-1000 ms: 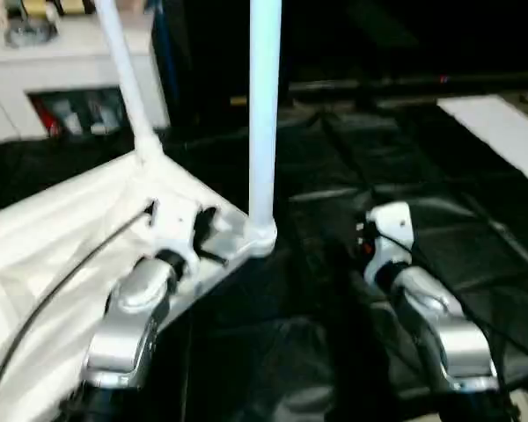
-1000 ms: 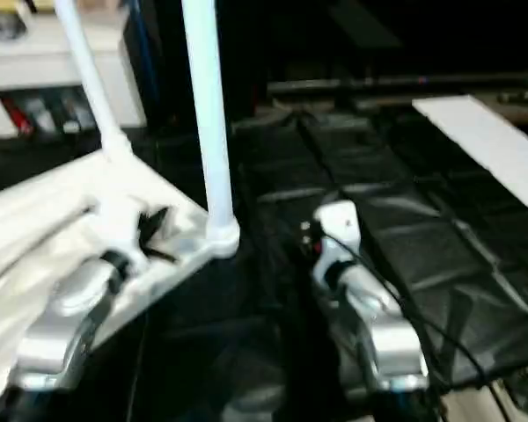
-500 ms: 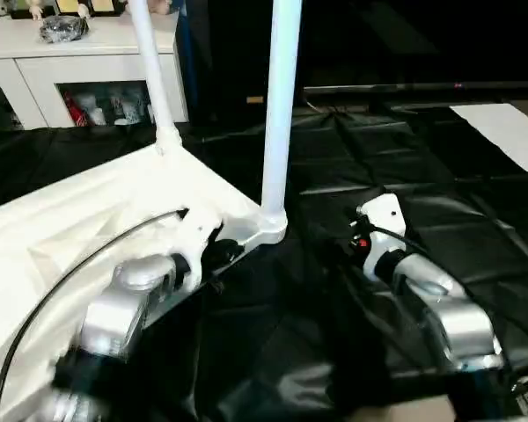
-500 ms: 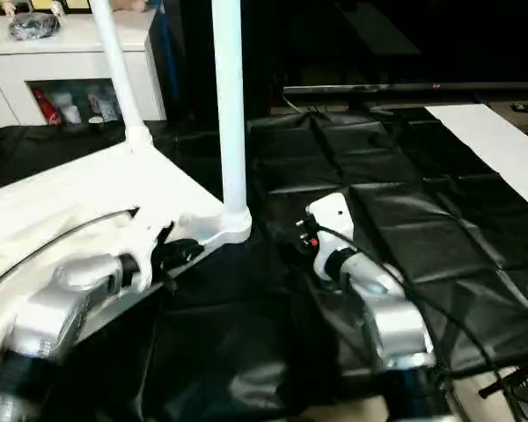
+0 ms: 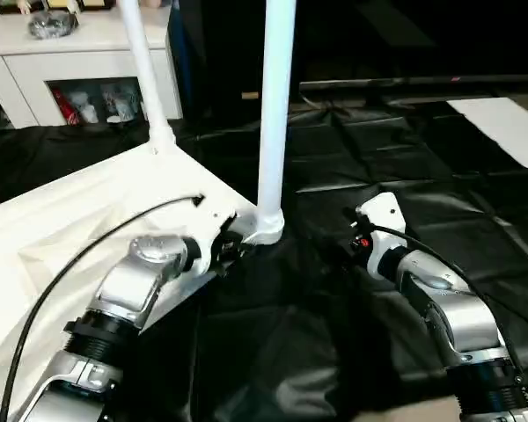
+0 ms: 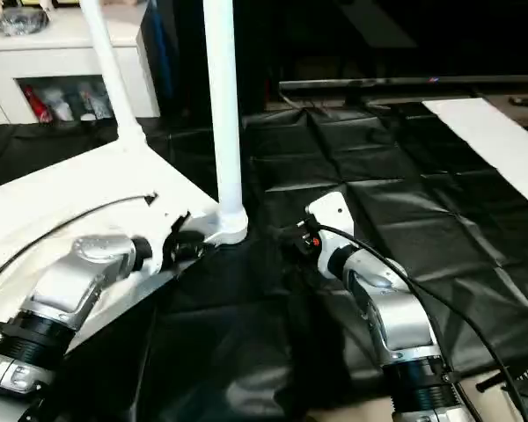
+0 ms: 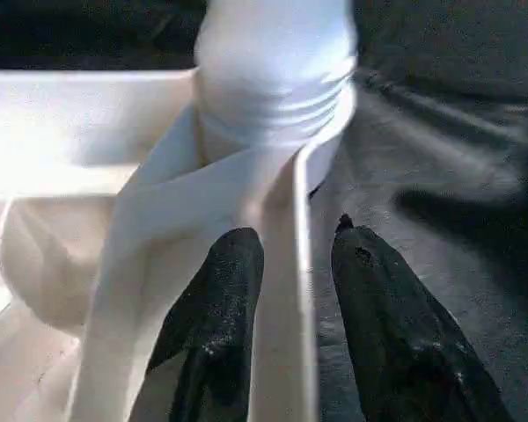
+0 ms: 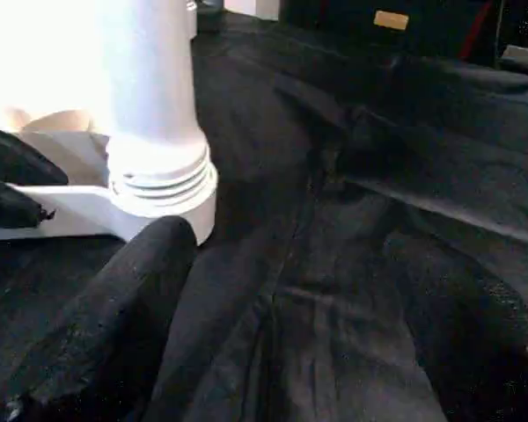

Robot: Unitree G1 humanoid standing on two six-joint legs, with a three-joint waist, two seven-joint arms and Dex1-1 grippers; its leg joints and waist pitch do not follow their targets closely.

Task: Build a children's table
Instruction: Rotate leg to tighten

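The children's table lies upside down on the black cloth, its white tabletop [image 5: 62, 229] at the left. One leg [image 5: 273, 114] stands upright in the near corner socket [image 5: 264, 230]. A second leg [image 5: 145, 79] rises from the far corner. My left gripper [image 5: 229, 247] is at the tabletop's rim just beside the near socket. In the left wrist view its fingers [image 7: 220, 299] stand apart, one on each side of the thin rim [image 7: 301, 264]. My right gripper [image 6: 292, 239] hovers low over the cloth to the right of that socket, open and holding nothing.
A white cabinet [image 5: 35, 53] with glass doors stands at the back left. A white board [image 5: 510, 132] lies on the black cloth [image 5: 405, 158] at the right. A black cable [image 5: 97, 246] arcs over the tabletop to my left wrist.
My left gripper's fingers have parted at the tabletop rim. The head view has shifted and steadied. The right arm has hardly moved.
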